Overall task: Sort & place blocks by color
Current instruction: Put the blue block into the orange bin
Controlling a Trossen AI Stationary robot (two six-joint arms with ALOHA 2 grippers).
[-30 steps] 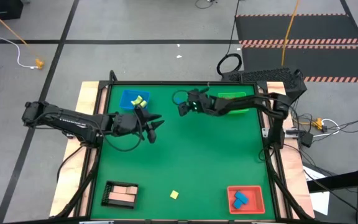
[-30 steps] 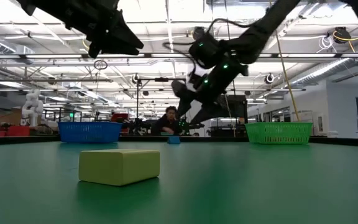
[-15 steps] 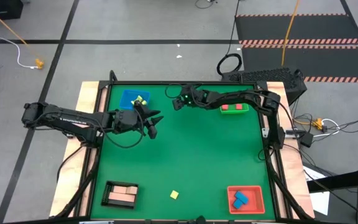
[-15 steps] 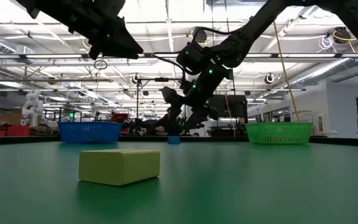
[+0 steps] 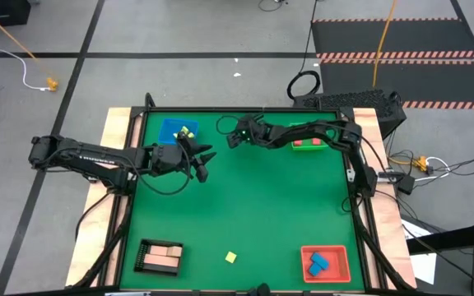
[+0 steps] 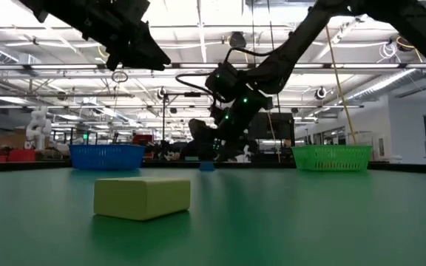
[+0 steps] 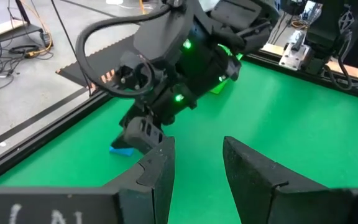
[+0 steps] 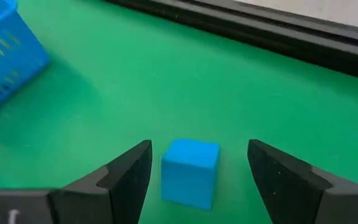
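Reaching toward the worktop's far edge, the right gripper (image 8: 194,171) holds its fingers spread on either side of the small blue cube (image 8: 190,172), which sits squarely between them, untouched, near the blue slatted tray (image 8: 5,56).

The right arm reaches across the far side of the table, and the right gripper (image 5: 231,138) is low with its fingers spread wide. The left arm stretches in from the left side; the left gripper (image 5: 204,161) hangs above the table, fingers apart, holding nothing.
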